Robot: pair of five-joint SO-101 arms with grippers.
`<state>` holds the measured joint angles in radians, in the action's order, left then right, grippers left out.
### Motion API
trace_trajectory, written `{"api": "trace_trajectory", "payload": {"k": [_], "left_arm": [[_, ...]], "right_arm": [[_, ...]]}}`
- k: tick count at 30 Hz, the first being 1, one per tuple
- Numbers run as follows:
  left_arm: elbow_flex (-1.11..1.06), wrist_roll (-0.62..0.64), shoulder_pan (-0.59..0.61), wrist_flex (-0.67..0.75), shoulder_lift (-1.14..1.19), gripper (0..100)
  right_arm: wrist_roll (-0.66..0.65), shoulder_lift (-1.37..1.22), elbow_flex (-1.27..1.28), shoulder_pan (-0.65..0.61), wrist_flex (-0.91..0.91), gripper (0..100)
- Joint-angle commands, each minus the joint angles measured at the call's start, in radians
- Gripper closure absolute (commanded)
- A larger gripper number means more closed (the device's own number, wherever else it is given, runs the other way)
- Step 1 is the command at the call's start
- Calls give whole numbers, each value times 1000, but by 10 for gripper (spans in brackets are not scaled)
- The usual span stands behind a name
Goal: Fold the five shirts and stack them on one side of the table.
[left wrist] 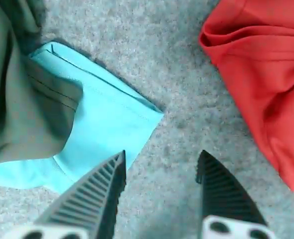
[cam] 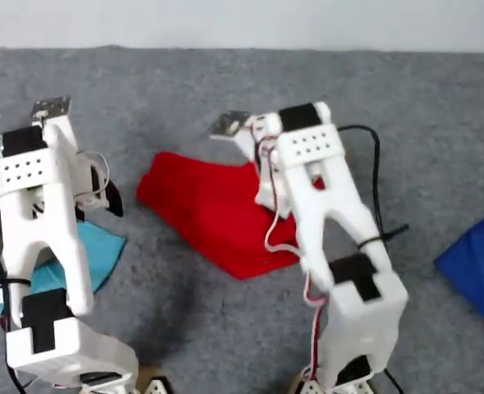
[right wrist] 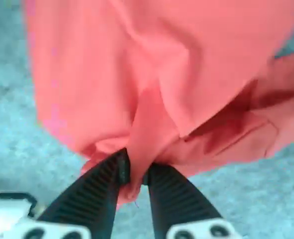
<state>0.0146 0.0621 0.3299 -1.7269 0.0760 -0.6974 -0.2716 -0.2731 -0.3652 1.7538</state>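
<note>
Crumpled red shirt [cam: 209, 205] lies mid-table, between turquoise shirt [cam: 101, 250] and blue shirt [cam: 476, 263].

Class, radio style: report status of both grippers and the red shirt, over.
Right gripper shut on red shirt, pinching a fold. Left gripper open above table, beside turquoise shirt. Olive shirt overlaps turquoise one; red shirt unobstructed.

table [cam: 184, 328]: grey felt-like covering | wall [cam: 242, 20]: plain white, along the far edge | light: even
</note>
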Motion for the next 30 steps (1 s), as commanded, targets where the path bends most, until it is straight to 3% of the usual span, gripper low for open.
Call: {"api": "trace_trajectory", "payload": {"k": [1,11,16,24,30], "left_arm": [[2,-14,5,-29,-41,776],[2,-14,5,-29,-41,776],[2,-14,3,-29,-41,776],[2,-14,0,-29,-41,776],[2,-14,3,-29,-41,776]], "right_arm": [[-15,206,181,-99,42,988],[-91,723,822,-460,42,984],[-71,888,967,-415,42,949],[-37,997,959,-344,42,586],[25,1053,740,-289,42,560]]}}
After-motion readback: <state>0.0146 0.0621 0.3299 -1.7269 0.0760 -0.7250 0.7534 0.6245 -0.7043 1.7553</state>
